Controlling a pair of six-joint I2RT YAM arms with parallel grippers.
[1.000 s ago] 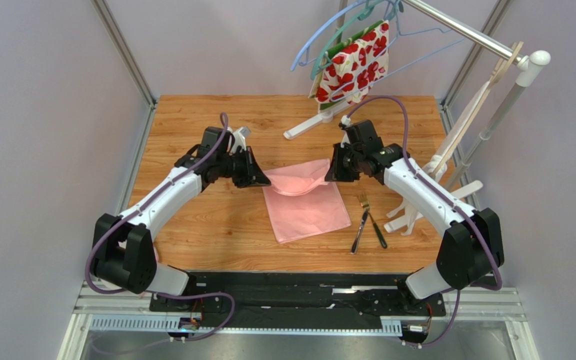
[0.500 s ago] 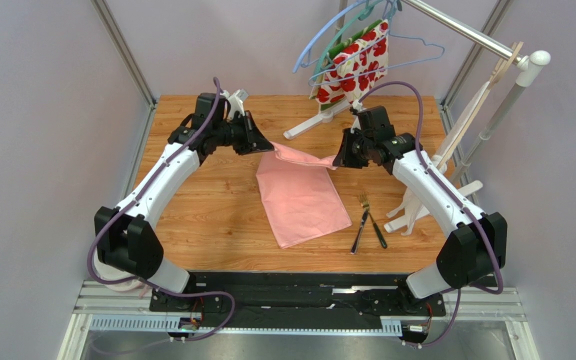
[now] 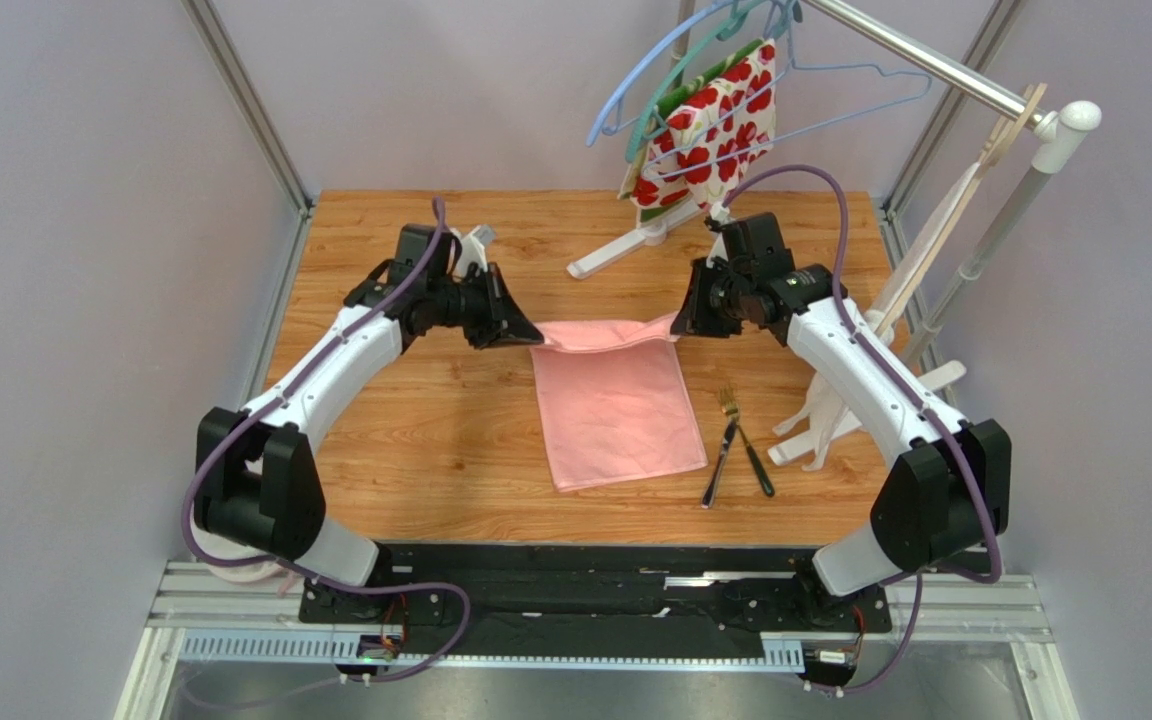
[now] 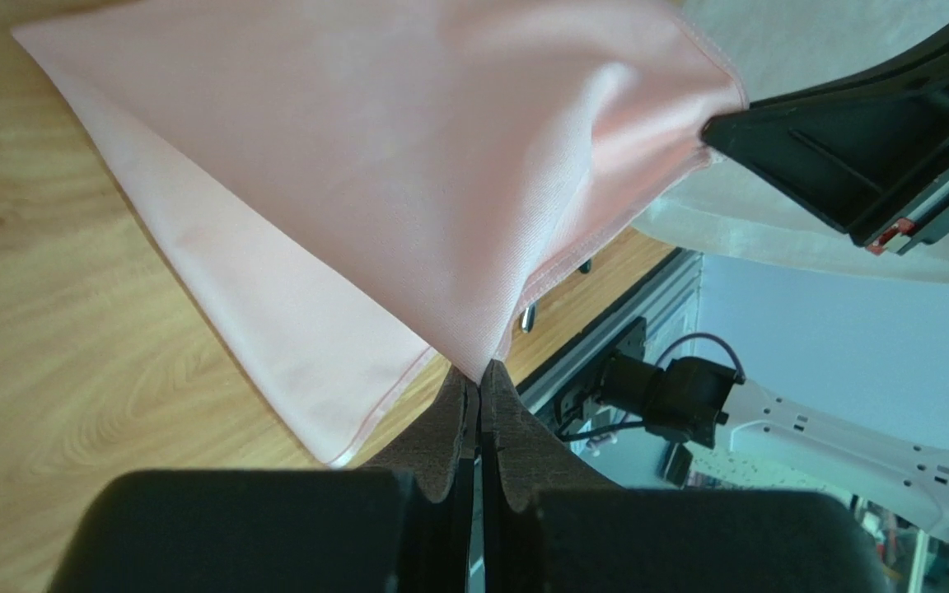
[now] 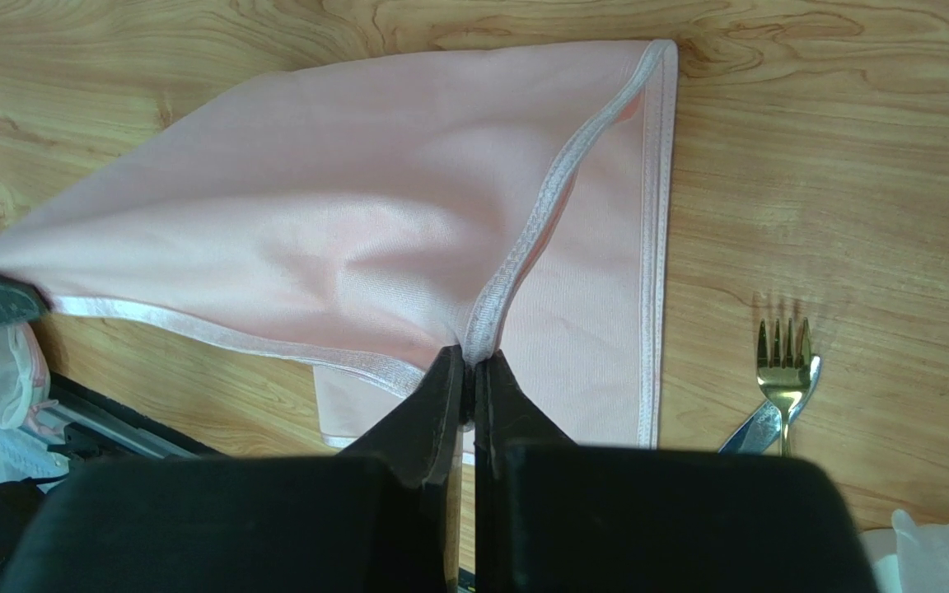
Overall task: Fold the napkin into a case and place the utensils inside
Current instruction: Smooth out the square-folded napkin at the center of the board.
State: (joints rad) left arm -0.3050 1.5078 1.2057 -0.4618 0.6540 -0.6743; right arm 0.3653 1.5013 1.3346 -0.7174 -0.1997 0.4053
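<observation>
While the plain light-pink, slightly shiny cloth napkin [image 3: 620, 408] lay near the middle of the light-brown wooden counter [image 3: 417, 435], both arms reached in to its far edge. On the left, the left hand [image 3: 531, 336] was fully closed, its black fingers pinching the napkin's far left corner; in the left wrist view the left hand [image 4: 480, 378] had the cloth's point nipped between pressed-together tips, and the napkin [image 4: 381, 148] rose from them as a lifted layer over another layer lying flat on the wood. From that corner the far edge ran taut across to the right hand [image 3: 681, 324], which was likewise clamped shut on the far right corner. In the right wrist view the right hand [image 5: 470, 361] gripped a hemmed edge, and the napkin [image 5: 356, 210] spread away from it, raised at the grip and flat on the counter farther off. The near part of the napkin rested on the counter, slightly skewed.

To the right of the napkin, just apart from its edge, lay the utensils: a gold-tined fork [image 3: 719, 450] and a darker thin piece [image 3: 760, 468], crossing each other. The fork [image 5: 785, 358] pointed its tines away from the arms' bases.

Farther right and behind stood a white clothes rack [image 3: 988, 225], with a red-and-white floral cloth [image 3: 710, 128] hanging from it.
</observation>
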